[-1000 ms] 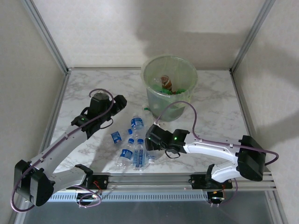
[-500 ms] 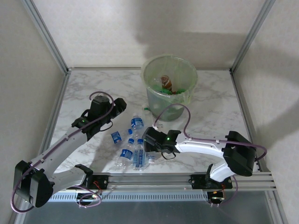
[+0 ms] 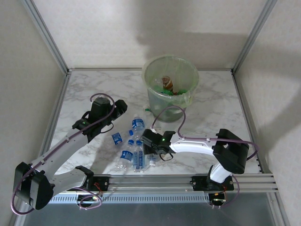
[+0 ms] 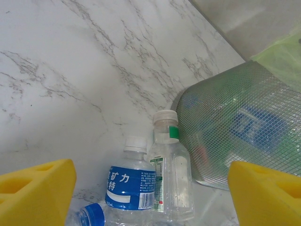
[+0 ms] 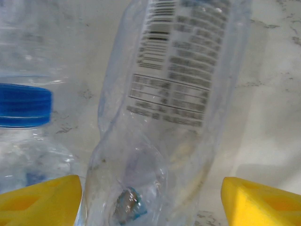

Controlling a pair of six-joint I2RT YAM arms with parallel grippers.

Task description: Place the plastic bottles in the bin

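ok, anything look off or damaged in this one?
One thing: the clear bottle between the right hand's pads is dented and creased in the part nearest the camera. The other bottles just lie loose on the table, with no visible spill. The bin stands upright.

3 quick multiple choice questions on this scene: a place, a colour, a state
1. Where on the table does the bin stand? A) near edge B) far side, near the middle C) far left corner
2. The cap beside the clear bottle in the right wrist view is A) blue B) red C) black
3. The right pincer is A) shut, empty B) open around the lying bottle C) above the bin

B: it stands by the back edge, away from the arm bases.
A: the cap shows blue.
B: fingertips flank the bottle, gap visible.
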